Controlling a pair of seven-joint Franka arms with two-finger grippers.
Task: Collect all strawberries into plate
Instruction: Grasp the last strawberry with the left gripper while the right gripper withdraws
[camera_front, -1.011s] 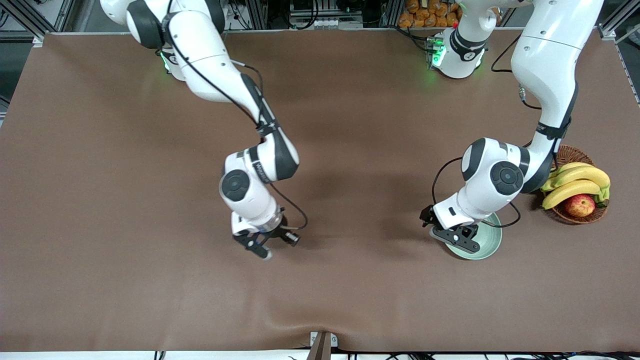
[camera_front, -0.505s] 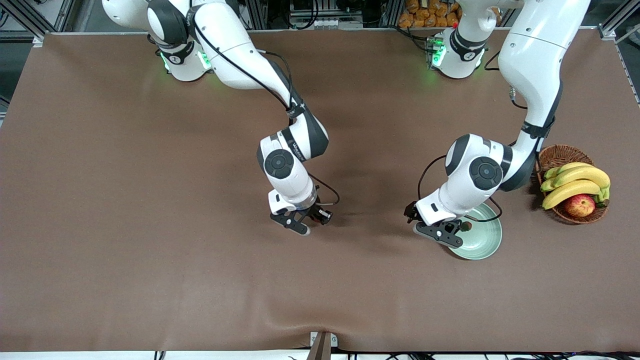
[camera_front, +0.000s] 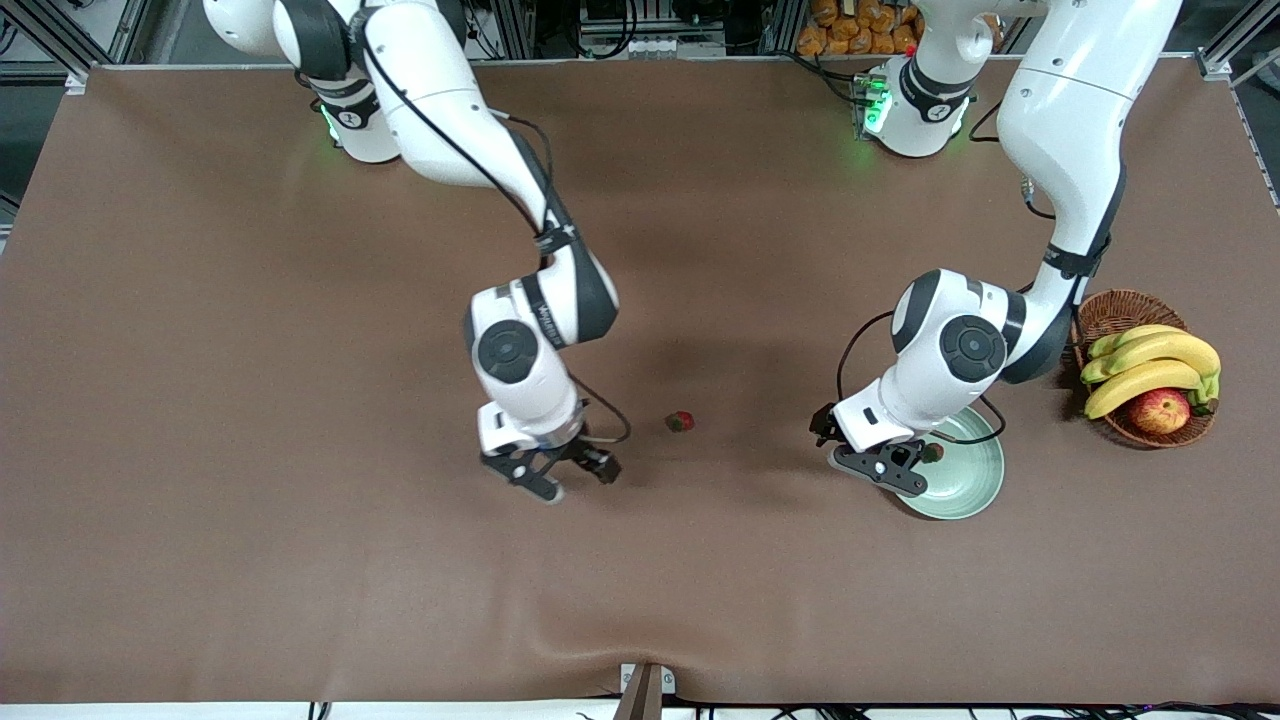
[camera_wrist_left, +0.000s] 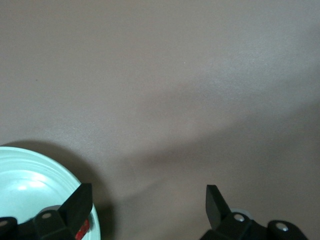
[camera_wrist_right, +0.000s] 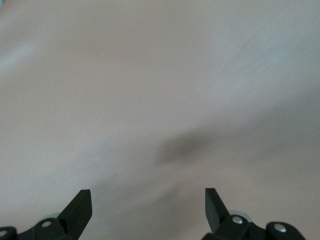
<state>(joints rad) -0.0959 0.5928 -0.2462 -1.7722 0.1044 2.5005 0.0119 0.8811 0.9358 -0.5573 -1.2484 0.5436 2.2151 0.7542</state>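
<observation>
Brown surface (camera_front: 250, 400): right end effector (camera_front: 553, 478) spread wide, loose strawberry (camera_front: 680, 421) beside it; left end effector (camera_front: 885, 467) wide over plate (camera_front: 975, 490); basket (camera_front: 1125, 310) holds bananas (camera_front: 1150, 365), apple (camera_front: 1159, 411). Left wrist view catches red on the plate

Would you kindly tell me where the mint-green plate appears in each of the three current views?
Front view: plate beside the basket, partly under the left hand.
Left wrist view: plate in the lower corner, by one finger.
Right wrist view: not in it.
Shared landmark: the left hand.
</observation>
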